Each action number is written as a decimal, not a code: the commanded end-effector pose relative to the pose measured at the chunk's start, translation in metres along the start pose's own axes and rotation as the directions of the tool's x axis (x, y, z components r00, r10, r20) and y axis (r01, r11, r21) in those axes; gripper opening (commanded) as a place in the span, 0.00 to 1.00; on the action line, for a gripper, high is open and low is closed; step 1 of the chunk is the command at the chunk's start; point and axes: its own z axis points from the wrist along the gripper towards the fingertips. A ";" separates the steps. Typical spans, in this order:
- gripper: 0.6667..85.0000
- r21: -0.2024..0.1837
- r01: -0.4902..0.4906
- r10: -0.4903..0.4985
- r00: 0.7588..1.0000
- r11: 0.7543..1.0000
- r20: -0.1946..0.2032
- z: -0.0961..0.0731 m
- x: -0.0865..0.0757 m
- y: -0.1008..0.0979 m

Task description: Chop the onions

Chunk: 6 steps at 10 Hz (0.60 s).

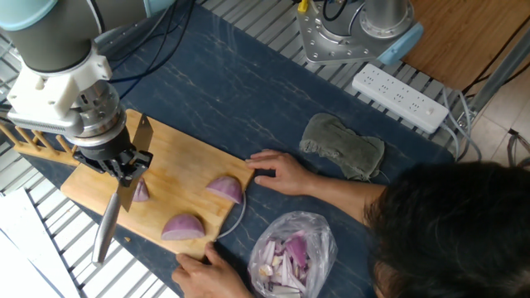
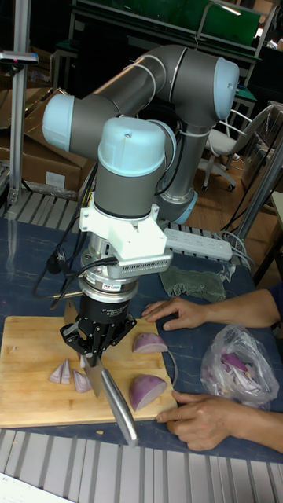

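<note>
My gripper point(image 1: 116, 164) point(image 2: 94, 343) is shut on a knife point(image 1: 106, 230) point(image 2: 118, 407), hanging over the left part of the wooden cutting board point(image 1: 182, 161) point(image 2: 31, 401). The blade points down onto the board and the metal handle sticks out toward the front edge. The onions lie on the board as wedges. Two small ones point(image 2: 61, 372) point(image 2: 81, 383) sit right at the blade; in the fixed view one of them point(image 1: 142, 192) shows just right of it. Two larger wedges point(image 1: 225, 187) point(image 1: 184, 226) point(image 2: 149, 343) point(image 2: 148, 390) lie apart, further right.
A person's two hands point(image 1: 277, 172) point(image 1: 207, 269) hold the board's right end, and their head point(image 1: 451, 232) fills the lower right. A plastic bag of onion scraps point(image 1: 290, 252), a grey cloth point(image 1: 341, 145) and a power strip point(image 1: 400, 98) lie to the right. A wooden rack point(image 1: 25, 136) stands left.
</note>
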 end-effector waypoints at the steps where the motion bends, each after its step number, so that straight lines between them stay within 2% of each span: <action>1: 0.00 -0.011 -0.012 0.012 1.000 1.000 0.009 0.004 0.000 -0.002; 6: 0.00 -0.011 -0.015 0.015 1.000 1.000 0.012 0.006 -0.001 -0.004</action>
